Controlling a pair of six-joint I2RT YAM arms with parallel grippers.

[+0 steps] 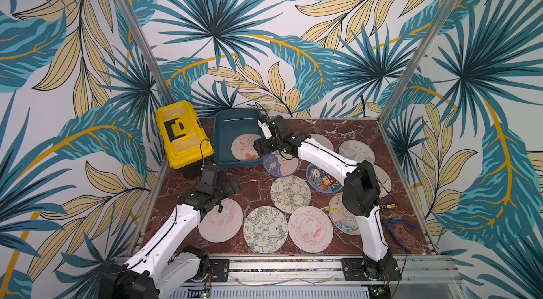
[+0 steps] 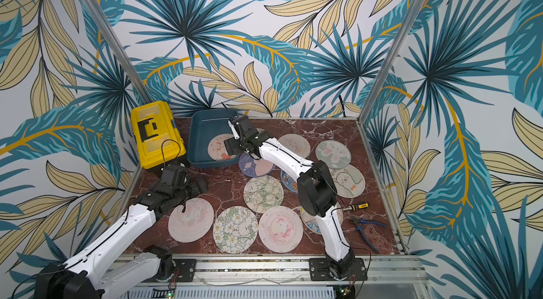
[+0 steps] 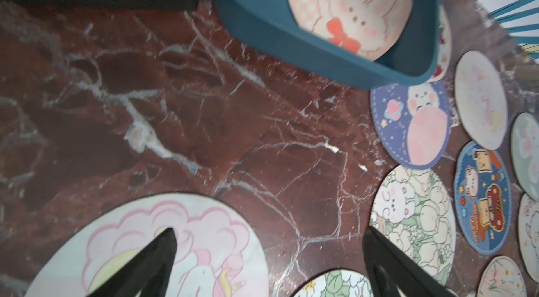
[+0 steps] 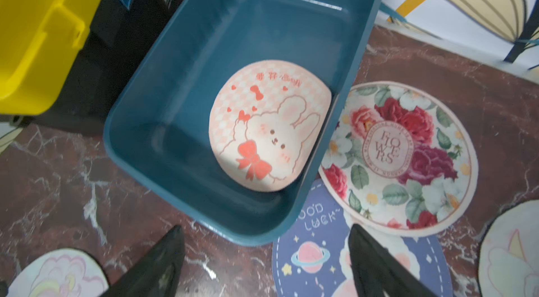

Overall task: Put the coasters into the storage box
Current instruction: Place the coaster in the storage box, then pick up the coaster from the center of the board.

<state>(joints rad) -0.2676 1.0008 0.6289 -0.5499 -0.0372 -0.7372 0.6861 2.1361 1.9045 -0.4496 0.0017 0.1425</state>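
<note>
Box: dark teal rectangular plastic storage box (image 1: pixel 232 125), no lid, back-left on the red marble tabletop (image 1: pixel 255 185), just beside the yellow plastic toolbox (image 1: pixel 182 133). Long axis runs from the robot's side toward the back wall.
Inside: one round pink checkered bunny coaster (image 4: pixel 268 132) w/ red bow, at the box's near end. Its edge looks curled up against the wall on the R arm's side.
Outside: the rest of the coasters (image 2: pixel 263 193), thin printed discs, lie flat across centre & right of the table, a few overlapping.
R gripper (image 4: pixel 266 231): over the box's near corner, fingers well apart, nothing between them.
L gripper (image 3: pixel 269 231): spread wide, empty, over bare marble. One fingertip is above the pale pink round unicorn coaster (image 3: pixel 218 237).
Key relation: the navy round planet coaster (image 4: pixel 315 254) ("Good Luck") sits right under the R gripper, touching the box corner. Can't tell if it's tucked beneath. The unicorn coaster is right at the L gripper, w/ the box ahead & to that arm's right across open marble.
Stage (my read): early. One in, most not yet in.
Next (guess): each arm has a disc at hand. L's is clear toward the box. R's is crowded by the box wall & the rose-print coaster (image 4: pixel 402 155).
Risk: thin discs flat on hard marble, prob. awkward to get a finger under.
</note>
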